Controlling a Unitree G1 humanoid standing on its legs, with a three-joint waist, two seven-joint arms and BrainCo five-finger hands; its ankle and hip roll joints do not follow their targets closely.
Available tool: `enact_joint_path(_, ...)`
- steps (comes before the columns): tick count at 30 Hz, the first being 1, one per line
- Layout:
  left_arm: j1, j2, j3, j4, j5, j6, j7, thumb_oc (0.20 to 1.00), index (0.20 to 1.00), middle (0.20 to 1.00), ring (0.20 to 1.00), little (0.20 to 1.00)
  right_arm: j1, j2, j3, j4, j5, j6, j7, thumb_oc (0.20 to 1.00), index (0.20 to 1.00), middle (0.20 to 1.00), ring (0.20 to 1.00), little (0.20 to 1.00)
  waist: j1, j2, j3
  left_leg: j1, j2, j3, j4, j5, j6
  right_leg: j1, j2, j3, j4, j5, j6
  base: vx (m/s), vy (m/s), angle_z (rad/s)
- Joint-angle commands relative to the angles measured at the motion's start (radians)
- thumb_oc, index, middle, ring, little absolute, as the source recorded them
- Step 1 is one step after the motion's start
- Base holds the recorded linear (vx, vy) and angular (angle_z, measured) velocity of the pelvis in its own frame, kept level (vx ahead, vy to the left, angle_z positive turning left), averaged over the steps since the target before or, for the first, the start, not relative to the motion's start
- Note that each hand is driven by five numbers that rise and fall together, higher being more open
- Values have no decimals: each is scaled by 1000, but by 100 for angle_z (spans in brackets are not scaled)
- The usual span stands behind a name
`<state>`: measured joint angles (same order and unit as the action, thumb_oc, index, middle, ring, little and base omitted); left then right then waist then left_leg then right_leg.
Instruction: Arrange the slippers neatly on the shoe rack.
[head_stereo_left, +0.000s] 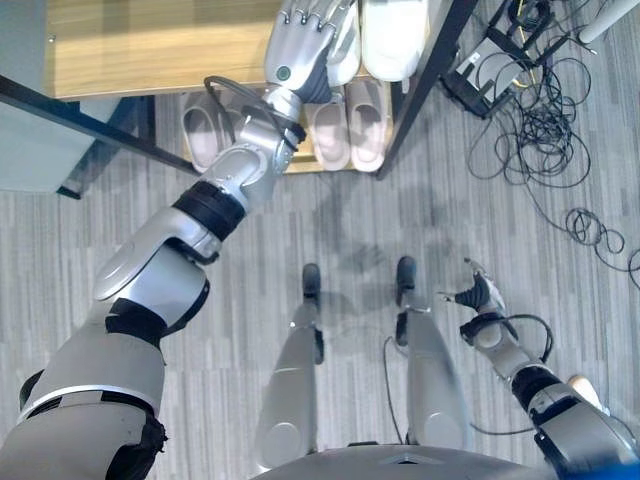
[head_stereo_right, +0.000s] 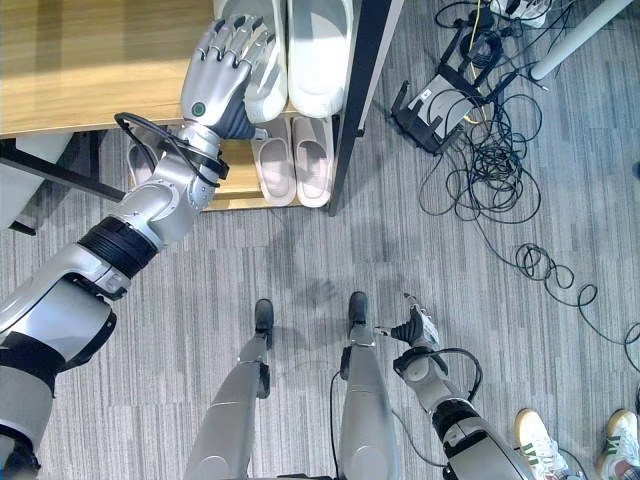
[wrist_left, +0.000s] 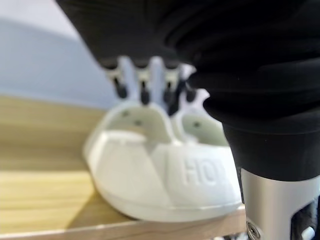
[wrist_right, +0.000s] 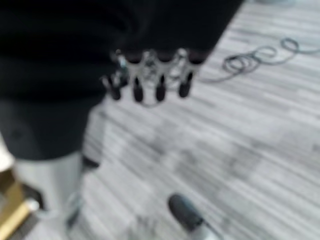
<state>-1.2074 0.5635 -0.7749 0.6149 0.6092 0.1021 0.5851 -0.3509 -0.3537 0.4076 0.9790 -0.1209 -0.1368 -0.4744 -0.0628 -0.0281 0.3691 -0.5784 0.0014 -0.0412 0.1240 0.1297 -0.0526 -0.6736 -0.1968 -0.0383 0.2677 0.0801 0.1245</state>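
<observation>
Slippers are found on two levels of the shoe rack (head_stereo_right: 60, 60). On the wooden top shelf, a white pair (head_stereo_right: 318, 50) is set side by side at the right end, beside the dark upright post (head_stereo_right: 352, 100). The left hand (head_stereo_right: 225, 70) is extended over the top shelf, with its fingers (wrist_left: 145, 90) held straight and slightly spread, their dark tips laid on the heel rim of the left white slipper (wrist_left: 150, 170); nothing is curled round or pinched. On the lower shelf, a pale pink pair (head_stereo_right: 295, 160) is seen directly beneath the white pair, toes pointing inward, with a further pale slipper (head_stereo_left: 205, 130) partly hidden behind the left forearm. The right hand (head_stereo_right: 412, 326) is held low at the robot's side above the grey striped floor (head_stereo_right: 560, 380), well apart from the rack, its fingers (wrist_right: 150, 80) relaxed and empty. Tangled black cables (head_stereo_right: 500, 150) and a black device (head_stereo_right: 430, 110) are noted on the floor to the right of the rack. A person's white and green shoes (head_stereo_right: 540, 440) are noted at the lower right corner.
</observation>
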Motion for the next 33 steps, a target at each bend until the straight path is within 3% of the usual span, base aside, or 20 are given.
enact_joint_path(1,-47,31,145,-38,11,-10,7,1000,1000,1000,1000,1000,-9,-12,-28,-12,7,-4,-11,1000,1000,1000,1000,1000,-8,18,55,-58,-32,11,45,-86,22,66,-8,-37,-82,2,30,0,0,0)
enact_joint_path(17,165,56,303,-344,-5,-74,48,1000,1000,1000,1000,1000,43,9,-72,-6,15,21,-3,1000,1000,1000,1000,1000,22,19,18,-16,-36,1,73,-116,25,108,-10,-44,-49,-28,20,-4,-9,3)
enact_joint_path(19,217,45,330,-379,-15,-88,51,1000,1000,1000,1000,1000,51,17,-80,-4,16,26,-1,1000,1000,1000,1000,1000,27,19,15,-9,-37,1,83,-121,25,117,-10,-44,-40,-34,18,9,-33,8)
enact_joint_path(21,421,8,415,-491,-58,-150,59,1000,1000,1000,1000,1000,94,42,-107,8,17,39,6,1000,1000,1000,1000,1000,43,18,-10,41,-36,0,90,-135,27,174,-11,-51,-35,-48,16,66,-53,8)
enact_joint_path(23,491,-13,442,-534,-83,-175,58,1000,1000,1000,1000,1000,113,52,-109,11,17,41,7,1000,1000,1000,1000,1000,47,18,-18,64,-37,-1,88,-138,28,199,-11,-54,-36,-51,16,73,-36,-1)
enact_joint_path(26,693,-51,497,-643,-198,-270,38,1000,1000,1000,1000,1000,151,74,-141,32,23,52,6,1000,1000,1000,1000,1000,62,20,-48,137,-40,-5,67,-139,27,276,-12,-70,-53,-59,16,141,-69,3)
enact_joint_path(27,807,-62,509,-686,-297,-321,-13,1000,1000,1000,1000,1000,169,80,-165,49,27,56,5,1000,1000,1000,1000,1000,73,27,-69,185,-41,-8,47,-141,26,324,-13,-84,-62,-66,18,183,-93,7)
enact_joint_path(29,866,-66,515,-702,-348,-331,-47,1000,1000,1000,1000,1000,178,83,-173,53,28,61,6,1000,1000,1000,1000,1000,77,32,-84,207,-44,-14,29,-130,27,347,-15,-96,-76,-59,19,126,-50,7)
enact_joint_path(30,928,-85,520,-704,-435,-348,-77,1000,1000,1000,1000,1000,188,83,-181,53,29,64,7,1000,1000,1000,1000,1000,83,36,-95,235,-43,-17,19,-133,27,374,-16,-102,-84,-62,21,166,-96,19)
enact_joint_path(31,1088,-127,541,-682,-757,-401,-228,1000,1000,1000,1000,1000,222,80,-209,54,39,78,20,1000,1000,1000,1000,1000,92,44,-134,297,-37,-24,-22,-117,27,444,-13,-128,-124,-56,23,185,-119,20)
enact_joint_path(32,1132,-139,550,-655,-865,-399,-285,1000,1000,1000,1000,1000,234,80,-219,64,40,83,29,1000,1000,1000,1000,1000,96,45,-146,318,-36,-27,-34,-115,26,466,-10,-135,-139,-54,23,123,-94,18)
enact_joint_path(33,1132,-139,550,-655,-866,-399,-286,1000,1000,1000,1000,1000,234,80,-219,64,40,83,29,1000,1000,1000,1000,1000,94,45,-148,316,-36,-28,-36,-111,27,464,-10,-137,-143,-50,23,36,-51,8)
